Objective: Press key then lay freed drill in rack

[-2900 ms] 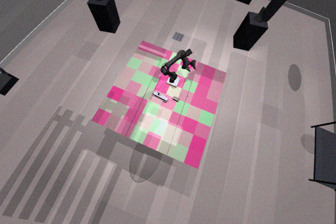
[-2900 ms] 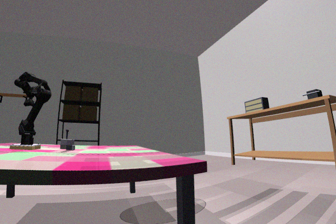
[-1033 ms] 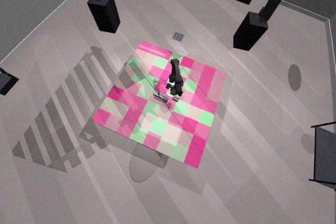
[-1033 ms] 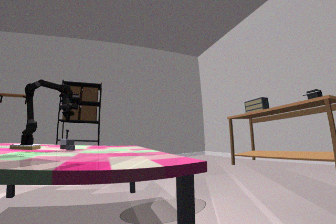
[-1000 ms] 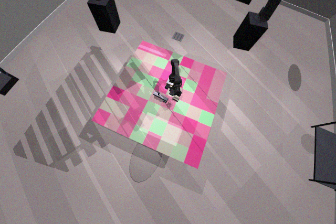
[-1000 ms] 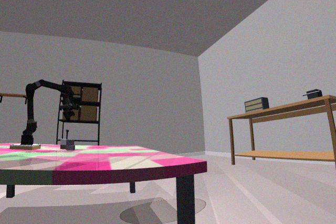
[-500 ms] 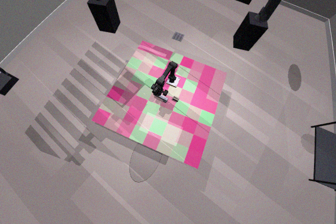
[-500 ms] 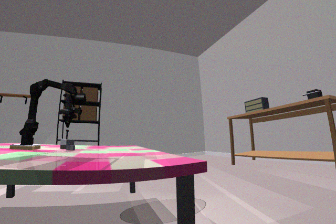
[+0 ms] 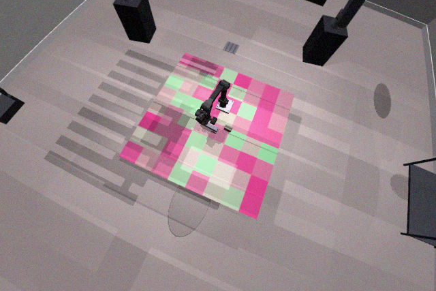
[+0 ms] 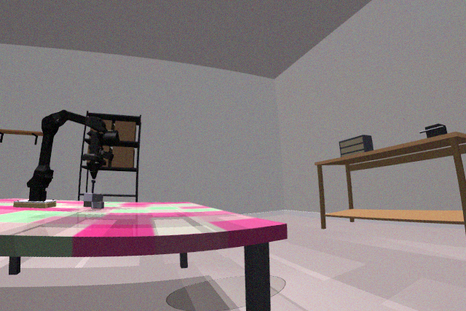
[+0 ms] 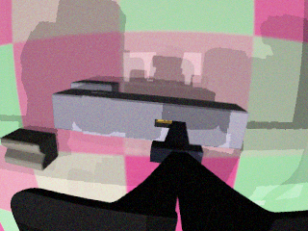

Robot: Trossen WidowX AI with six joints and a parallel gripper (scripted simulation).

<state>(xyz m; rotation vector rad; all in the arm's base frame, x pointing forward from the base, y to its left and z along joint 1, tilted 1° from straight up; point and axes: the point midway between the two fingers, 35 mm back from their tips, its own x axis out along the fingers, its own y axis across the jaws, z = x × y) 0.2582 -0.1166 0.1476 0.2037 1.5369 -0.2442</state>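
A long grey block (image 9: pixel 211 127) (image 10: pixel 92 197) (image 11: pixel 108 114) stands on the patchwork table (image 9: pixel 255 192) (image 10: pixel 180 243). A thin upright rod (image 10: pixel 92 187) rises from it in the exterior view; I cannot tell whether this is the drill or the key. My gripper (image 10: pixel 93 177) (image 11: pixel 178 159) is shut and points down, its tips at or just above the rod's top. In the wrist view a dark part and a small yellow mark (image 11: pixel 164 121) show beyond the tips. A small grooved block (image 9: pixel 227 128) (image 11: pixel 30 149), apparently the rack, lies beside the long block. Contact at the tips is too small to judge.
The arm's white base plate (image 9: pixel 224 106) stands on the table near both blocks. A lower grey piece (image 11: pixel 95 86) shows behind the long block in the wrist view. Other arms on black pedestals (image 9: pixel 135 16) (image 9: pixel 323 41) and a wooden bench (image 10: pixel 391 149) stand away from the table.
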